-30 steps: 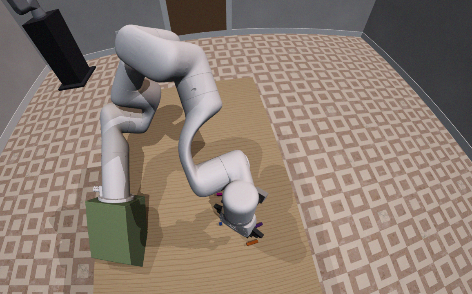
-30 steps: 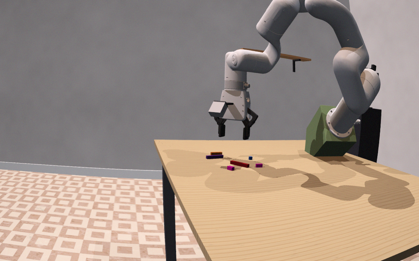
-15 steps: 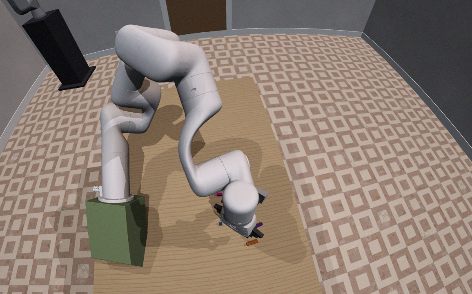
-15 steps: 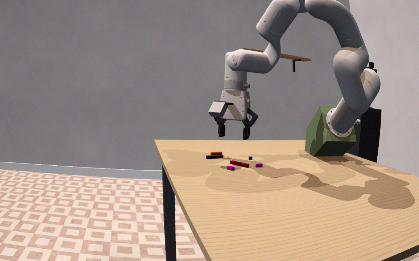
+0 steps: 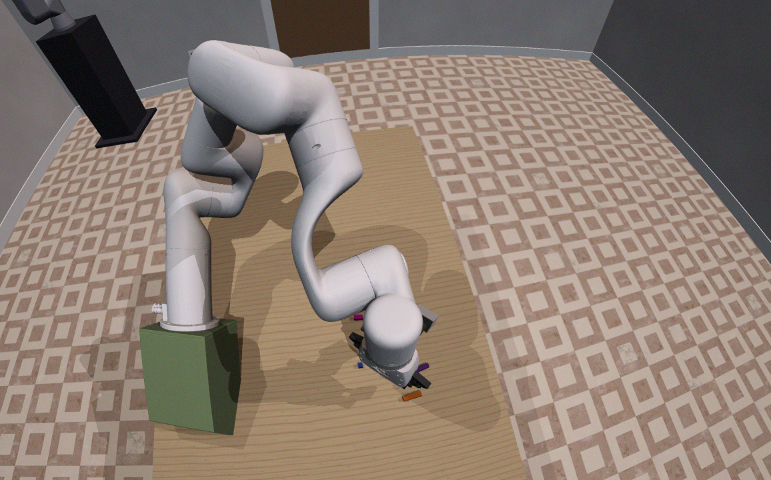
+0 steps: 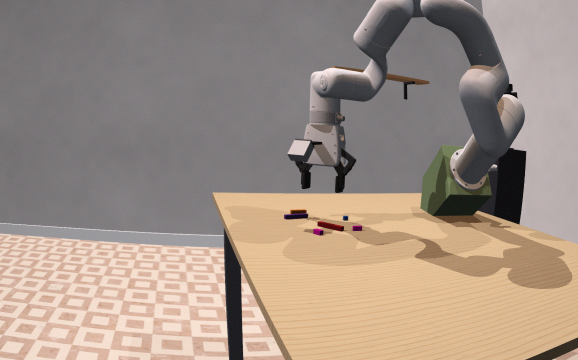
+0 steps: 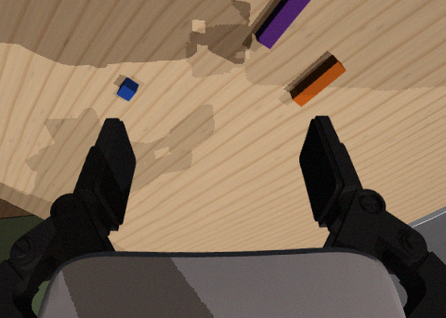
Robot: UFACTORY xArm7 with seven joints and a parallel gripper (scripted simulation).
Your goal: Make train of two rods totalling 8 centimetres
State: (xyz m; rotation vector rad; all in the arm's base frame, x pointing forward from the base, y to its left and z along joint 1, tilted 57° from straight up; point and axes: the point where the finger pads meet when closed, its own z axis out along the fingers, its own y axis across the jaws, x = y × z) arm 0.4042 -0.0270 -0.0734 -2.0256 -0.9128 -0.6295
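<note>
Dim walls — hard-edged shadows, sharp focus.

With the gripper (image 5: 390,360) as landmark, the red rod beneath it is hidden from above; ahead of it, the purple rod (image 7: 290,13) is cut off by the wrist view's upper edge.

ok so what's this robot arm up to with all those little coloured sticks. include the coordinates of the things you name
Nothing is being held: the gripper (image 6: 322,184) (image 7: 217,138) hovers over the table with its fingers wide open. Below lie a blue rod (image 5: 360,365) (image 6: 345,218) (image 7: 127,89), an orange rod (image 5: 411,395) (image 6: 298,211) (image 7: 320,82), a purple rod (image 5: 423,367) (image 6: 296,216) (image 7: 290,16), a red rod (image 6: 330,226) and two magenta rods, one (image 6: 318,231) nearer the table's edge, the other (image 6: 357,228) closer to the green block (image 5: 176,382) (image 6: 434,188). The job is a two-rod train totalling eight centimetres; no rods are joined end to end.
</note>
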